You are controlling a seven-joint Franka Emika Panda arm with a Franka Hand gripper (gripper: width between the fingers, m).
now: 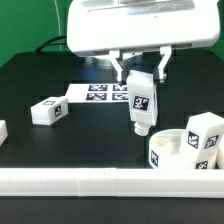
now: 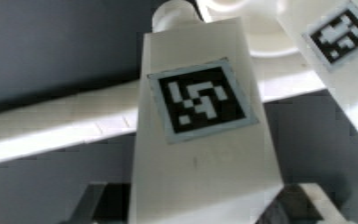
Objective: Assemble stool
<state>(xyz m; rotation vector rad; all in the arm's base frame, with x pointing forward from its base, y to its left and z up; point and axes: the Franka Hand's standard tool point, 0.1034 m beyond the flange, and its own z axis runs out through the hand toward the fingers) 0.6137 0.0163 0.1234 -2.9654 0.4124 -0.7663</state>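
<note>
My gripper point(image 1: 140, 78) is shut on a white stool leg point(image 1: 141, 103) with a black-and-white tag, holding it slightly tilted above the table, just to the exterior view's left of the round seat point(image 1: 168, 152). A second leg point(image 1: 205, 138) stands upright in the seat. A third leg point(image 1: 48, 111) lies on the table at the exterior view's left. In the wrist view the held leg point(image 2: 202, 110) fills the middle between my gripper's point(image 2: 202, 205) dark fingers point(image 2: 105, 200). Its far end points toward the seat point(image 2: 179, 12), beside the standing leg point(image 2: 345, 38).
The marker board point(image 1: 92, 94) lies flat behind the held leg. A long white rail point(image 1: 90, 181) runs along the front edge of the black table and crosses the wrist view point(image 2: 51, 130). Another white piece point(image 1: 2, 130) shows at the far left edge.
</note>
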